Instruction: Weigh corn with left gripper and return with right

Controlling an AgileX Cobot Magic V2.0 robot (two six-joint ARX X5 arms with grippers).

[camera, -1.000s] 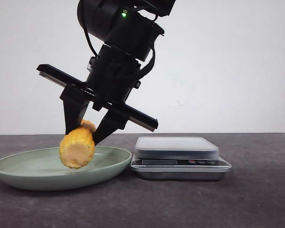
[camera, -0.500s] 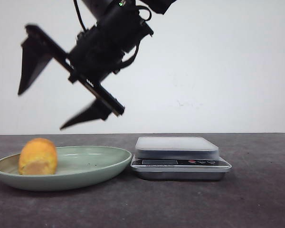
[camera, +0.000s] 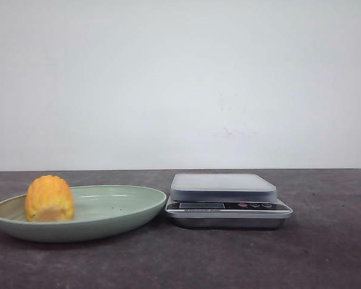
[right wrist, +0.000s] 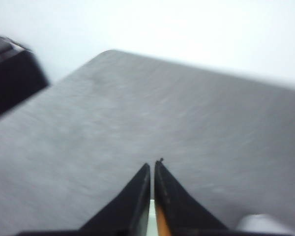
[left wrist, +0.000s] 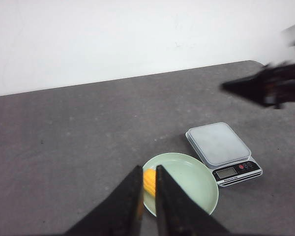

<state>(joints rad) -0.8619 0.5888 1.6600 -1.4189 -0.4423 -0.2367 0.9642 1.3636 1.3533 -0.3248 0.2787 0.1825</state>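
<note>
1. The corn (camera: 49, 198) lies at the left end of the green plate (camera: 117, 212), lower left of the front view.
2. The left claw (left wrist: 147, 179) and right claw (right wrist: 152, 172) are both pressed together, empty.

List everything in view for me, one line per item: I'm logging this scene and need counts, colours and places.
corn: one, yellow-orange, lying in the plate at its left side.
plate: one, pale green, on the table left of the scale.
kitchen scale: one, silver with a pale platform, nothing on it, beside the plate.
table: one, dark grey.
wall: white, behind the table.
left gripper: one, black, shut, high above the plate.
right gripper: one, black, shut, empty.
</note>
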